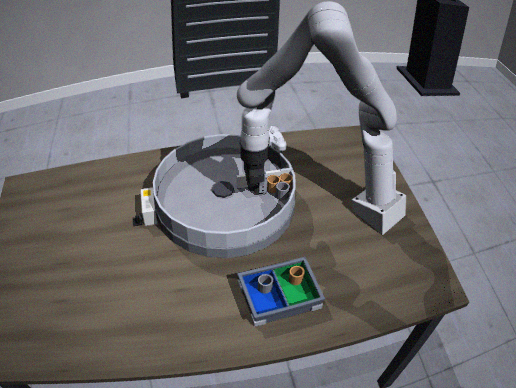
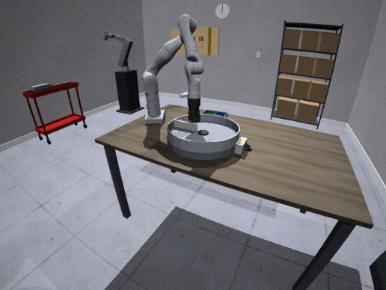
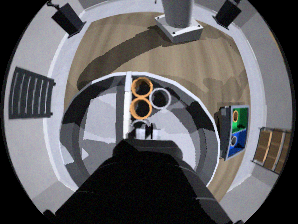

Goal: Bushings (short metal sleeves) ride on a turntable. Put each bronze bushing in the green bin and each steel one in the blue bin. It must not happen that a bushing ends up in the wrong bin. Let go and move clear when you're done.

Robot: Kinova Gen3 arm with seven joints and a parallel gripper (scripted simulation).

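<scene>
My gripper [image 1: 259,188] reaches down into the grey turntable [image 1: 223,194] at its right side, and it also shows in the wrist view [image 3: 141,132]. It is shut on a small grey thing that looks like a steel bushing, mostly hidden by the fingers. Just beyond the fingertips stand two bronze bushings [image 1: 272,182] [image 1: 286,177] and one steel bushing [image 1: 283,189], close together; they also show in the wrist view [image 3: 141,108] [image 3: 141,87] [image 3: 160,99]. In the bin, a steel bushing [image 1: 265,281] stands in the blue half [image 1: 262,295] and a bronze bushing [image 1: 296,274] in the green half [image 1: 296,289].
The turntable has a raised rim, a dark hub [image 1: 222,189] at its centre and a straight white fence [image 2: 184,125] beside the bushings. A white control box [image 1: 147,205] sits at its left edge. The arm's base [image 1: 378,210] stands at the table's right.
</scene>
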